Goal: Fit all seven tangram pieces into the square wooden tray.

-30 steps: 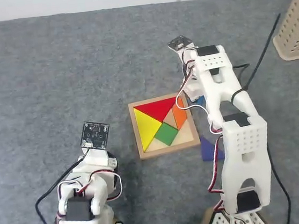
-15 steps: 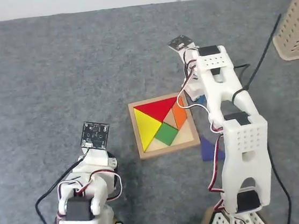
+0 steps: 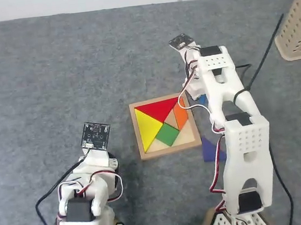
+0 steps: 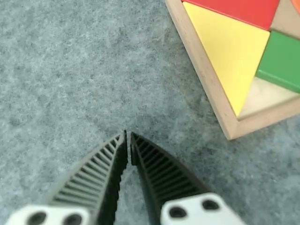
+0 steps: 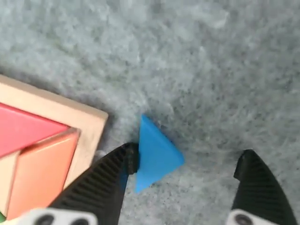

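Left jaws closed, over the desk off the wooden tray (image 4: 208, 75)'s near-left corner. Right jaws open, straddling the blue triangle (image 5: 157, 157) beside the tray's far-right corner, one jaw touching it. I'd centre first, then close squarely on its flat edges.

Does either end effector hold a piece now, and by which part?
Nothing is held. The right end effector is open around the blue triangle; the left end effector is shut, empty.
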Available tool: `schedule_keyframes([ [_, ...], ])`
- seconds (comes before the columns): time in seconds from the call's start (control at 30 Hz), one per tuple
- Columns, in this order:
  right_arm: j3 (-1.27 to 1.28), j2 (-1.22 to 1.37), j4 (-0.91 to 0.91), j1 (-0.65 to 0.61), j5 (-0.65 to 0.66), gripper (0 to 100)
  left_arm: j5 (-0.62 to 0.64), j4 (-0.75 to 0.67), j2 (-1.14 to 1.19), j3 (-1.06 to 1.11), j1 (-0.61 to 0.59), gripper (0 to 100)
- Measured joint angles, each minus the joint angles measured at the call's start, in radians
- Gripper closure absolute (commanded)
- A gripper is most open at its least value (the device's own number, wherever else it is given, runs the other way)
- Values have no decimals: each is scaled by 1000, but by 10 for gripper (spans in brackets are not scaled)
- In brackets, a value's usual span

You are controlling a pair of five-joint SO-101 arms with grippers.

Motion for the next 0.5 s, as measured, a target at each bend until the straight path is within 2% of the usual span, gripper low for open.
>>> schedule_keyframes([
  [0.1, 0, 0, 0, 0, 0, 825, 0, 0, 0, 0, 0, 988],
  [0.4, -14, 0, -23, 15, -2, 846, 0, 0, 0, 0, 0, 988],
  [0.5, -14, 0, -28, 15, -18, 906, 0, 0, 0, 0, 0, 988],
])
